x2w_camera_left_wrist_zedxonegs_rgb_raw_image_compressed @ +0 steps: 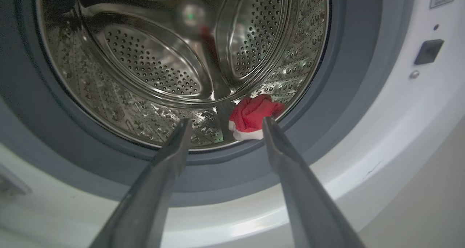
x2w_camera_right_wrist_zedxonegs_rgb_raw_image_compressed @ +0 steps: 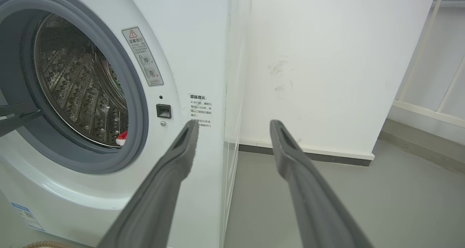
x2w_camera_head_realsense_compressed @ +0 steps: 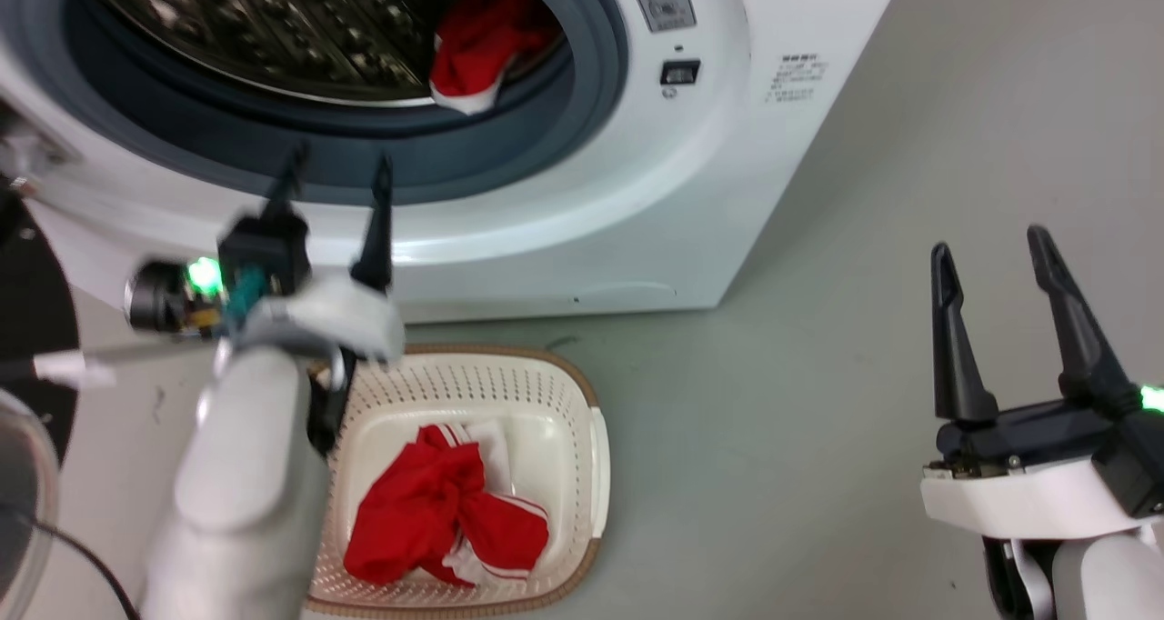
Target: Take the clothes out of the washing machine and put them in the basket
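Before the porthole of the washing machine [x2w_camera_head_realsense_compressed: 637,193], the left gripper [x2w_camera_head_realsense_compressed: 338,161] is hovering with its two dark fingers spread wide and nothing between them, the tips pointing into the opening. Along those fingers, in the left wrist view, a bunched red garment [x2w_camera_left_wrist_zedxonegs_rgb_raw_image_compressed: 252,115] with a white edge is lying at the lower right of the steel drum [x2w_camera_left_wrist_zedxonegs_rgb_raw_image_compressed: 145,70]. It is sitting just inside the grey rubber rim [x2w_camera_left_wrist_zedxonegs_rgb_raw_image_compressed: 348,77], nearer the right-hand finger than the other.

Below the left forearm, the basket [x2w_camera_head_realsense_compressed: 436,388] is sitting on the grey floor [x2w_camera_head_realsense_compressed: 818,420] close to the foot of the machine. A striped red garment [x2w_camera_head_realsense_compressed: 436,511] with white panels is lying crumpled inside it, covering much of the bottom.

Off to the robot's right, well apart from the basket and the porthole, the right gripper [x2w_camera_head_realsense_compressed: 989,243] is hanging over the floor, its fingers likewise held wide apart and empty. Its wrist camera is looking past the machine's front right corner toward a white wall [x2w_camera_right_wrist_zedxonegs_rgb_raw_image_compressed: 327,59]. A warning sticker [x2w_camera_right_wrist_zedxonegs_rgb_raw_image_compressed: 142,57] and a small dark latch socket [x2w_camera_right_wrist_zedxonegs_rgb_raw_image_compressed: 163,111] are showing beside the opening.
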Robot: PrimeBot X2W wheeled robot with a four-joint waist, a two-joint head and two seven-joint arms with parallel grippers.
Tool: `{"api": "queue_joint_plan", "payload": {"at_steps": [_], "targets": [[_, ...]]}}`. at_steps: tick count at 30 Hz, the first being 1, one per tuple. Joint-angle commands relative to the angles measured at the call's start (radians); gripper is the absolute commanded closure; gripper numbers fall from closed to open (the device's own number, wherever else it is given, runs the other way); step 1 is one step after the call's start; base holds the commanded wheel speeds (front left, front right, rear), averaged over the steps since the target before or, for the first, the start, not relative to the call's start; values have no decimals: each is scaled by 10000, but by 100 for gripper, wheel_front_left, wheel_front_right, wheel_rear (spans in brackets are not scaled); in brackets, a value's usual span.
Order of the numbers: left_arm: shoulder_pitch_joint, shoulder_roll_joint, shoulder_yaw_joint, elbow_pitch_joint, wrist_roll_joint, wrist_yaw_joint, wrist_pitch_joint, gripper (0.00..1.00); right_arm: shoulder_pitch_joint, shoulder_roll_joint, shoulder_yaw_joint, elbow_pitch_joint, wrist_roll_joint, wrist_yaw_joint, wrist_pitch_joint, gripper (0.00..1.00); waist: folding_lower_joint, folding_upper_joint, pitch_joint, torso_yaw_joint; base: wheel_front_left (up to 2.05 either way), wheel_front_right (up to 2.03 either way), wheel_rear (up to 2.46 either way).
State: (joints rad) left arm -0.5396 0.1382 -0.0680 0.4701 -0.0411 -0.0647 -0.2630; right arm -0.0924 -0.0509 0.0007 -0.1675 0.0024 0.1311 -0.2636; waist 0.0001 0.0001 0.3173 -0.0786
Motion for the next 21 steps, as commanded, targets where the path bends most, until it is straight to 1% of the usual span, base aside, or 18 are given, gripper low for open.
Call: {"api": "queue_joint_plan", "payload": {"at_steps": [1, 5, 10, 13, 15, 18, 21], "targets": [[-665, 151, -57, 505, 42, -82, -25, 0, -248, 14, 24, -55, 37, -7, -17, 0, -1, -1, 652, -324, 0, 0, 0], [-2798, 556, -264, 2048, 158, -315, 248, 0, -649, 14, 49, -127, 144, -7, -17, 0, -1, -1, 1399, -634, 0, 0, 0], [-5091, 1061, -691, 3662, 116, -567, 1194, 0, -1003, 14, 92, -185, 389, -7, -17, 0, -1, -1, 2197, -1014, 0, 0, 0], [-6294, 1294, -996, 4429, -162, -631, 1933, 0, -1182, 15, 123, -212, 520, -7, -17, 0, -1, -1, 2635, -1237, 0, 0, 0], [-6958, 1313, -1499, 4863, -648, -641, 2575, 0, -1293, 15, 148, -242, 618, -7, -17, 0, -1, -1, 2913, -1382, 0, 0, 0], [-7920, 1673, -2223, 5178, -1556, -639, 3476, 0, -1463, 15, 158, -284, 781, -8, -17, 0, -1, -1, 3312, -1585, 0, 0, 0], [-8603, 1889, -2744, 5299, -2672, -641, 4487, 0, -1636, 15, 164, -320, 929, -8, -17, 0, -1, -1, 3664, -1769, 0, 0, 0]]}}
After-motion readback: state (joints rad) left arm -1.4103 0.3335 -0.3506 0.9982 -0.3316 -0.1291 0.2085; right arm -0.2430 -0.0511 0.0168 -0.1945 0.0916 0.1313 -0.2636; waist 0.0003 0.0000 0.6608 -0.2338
